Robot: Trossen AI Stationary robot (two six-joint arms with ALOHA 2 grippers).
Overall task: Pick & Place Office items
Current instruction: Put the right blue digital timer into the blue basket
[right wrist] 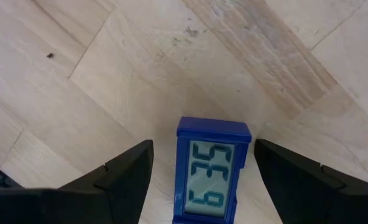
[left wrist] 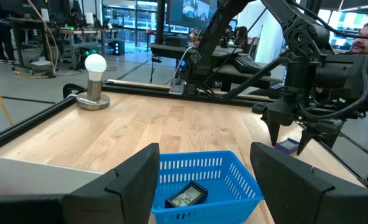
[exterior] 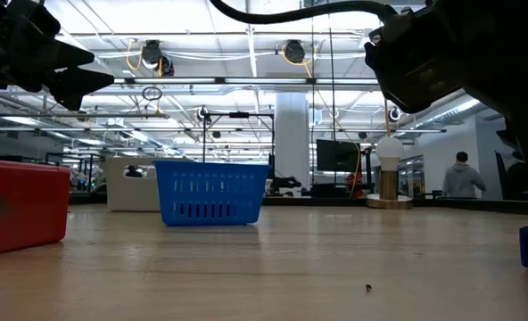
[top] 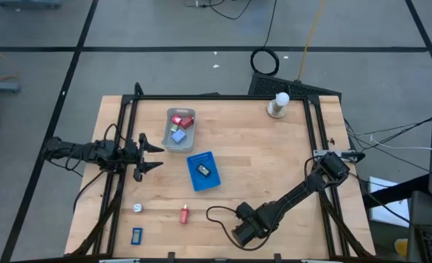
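A small blue digital clock (right wrist: 212, 168) stands on the wood between the open fingers of my right gripper (right wrist: 204, 163), which points down near the table's front edge (top: 241, 234); I see no touch. It also shows under that gripper in the left wrist view (left wrist: 288, 146). A blue basket (top: 203, 171) holds a dark clock (left wrist: 185, 198). A grey tray (top: 166, 139) holds red and pale blue pieces. A white piece (top: 137, 208), a red piece (top: 184, 214) and a blue piece (top: 137, 235) lie at the front left. My left gripper (top: 159, 156) is open and empty, left of the basket.
A white knob on a round base (top: 278, 104) stands at the far right. Black rails run along the table's left and right sides. A black cable (top: 220, 213) loops above the wood on my right arm. Bare wood lies right of the basket. People show in the room beyond.
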